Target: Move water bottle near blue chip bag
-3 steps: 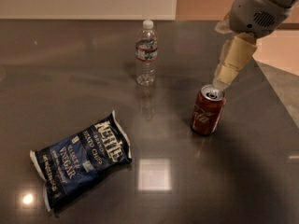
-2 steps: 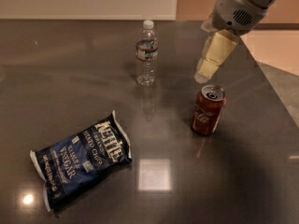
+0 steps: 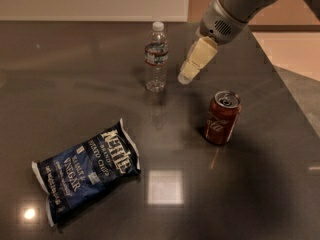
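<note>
The water bottle (image 3: pixel 156 57), clear with a white cap and a red-and-white label band, stands upright at the back middle of the dark table. The blue chip bag (image 3: pixel 86 170), navy with white "Kettle" lettering, lies flat at the front left. My gripper (image 3: pixel 187 75) hangs from the upper right, its cream fingers pointing down-left, just right of the bottle and apart from it. It holds nothing.
A red soda can (image 3: pixel 222 117) stands upright right of centre, below and right of the gripper. The dark glossy table (image 3: pixel 75 84) ends at an angled right edge (image 3: pixel 290 99), with lighter floor beyond. A pale wall runs along the back.
My gripper has moved left from above the soda can toward the water bottle. The bottle, can and bag have not moved.
</note>
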You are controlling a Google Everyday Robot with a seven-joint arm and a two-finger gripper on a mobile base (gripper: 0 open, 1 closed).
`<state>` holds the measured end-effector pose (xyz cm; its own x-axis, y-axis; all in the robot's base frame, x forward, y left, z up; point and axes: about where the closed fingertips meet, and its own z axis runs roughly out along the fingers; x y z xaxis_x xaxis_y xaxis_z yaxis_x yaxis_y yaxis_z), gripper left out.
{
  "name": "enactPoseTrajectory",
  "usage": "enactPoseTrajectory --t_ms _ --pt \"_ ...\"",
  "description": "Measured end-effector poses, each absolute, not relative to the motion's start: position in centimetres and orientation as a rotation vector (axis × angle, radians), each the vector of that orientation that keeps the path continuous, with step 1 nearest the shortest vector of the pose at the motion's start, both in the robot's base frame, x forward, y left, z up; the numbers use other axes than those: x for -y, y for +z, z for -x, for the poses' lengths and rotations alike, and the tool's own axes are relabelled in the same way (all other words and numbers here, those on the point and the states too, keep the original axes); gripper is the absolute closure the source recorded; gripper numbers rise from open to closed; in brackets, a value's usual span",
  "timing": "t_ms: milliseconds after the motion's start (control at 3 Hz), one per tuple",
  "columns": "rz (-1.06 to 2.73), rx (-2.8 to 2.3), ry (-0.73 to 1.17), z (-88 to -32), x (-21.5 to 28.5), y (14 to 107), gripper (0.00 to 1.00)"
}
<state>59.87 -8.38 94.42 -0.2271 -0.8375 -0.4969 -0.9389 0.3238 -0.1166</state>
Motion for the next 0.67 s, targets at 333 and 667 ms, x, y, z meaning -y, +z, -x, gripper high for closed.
enactPoseTrajectory --t_ms 333,667 --pt "1.496 -2.122 0.321 -61.8 6.7 93.6 0.0" --pt "1.456 -2.099 0.347 -63.0 5.2 93.3 0.0"
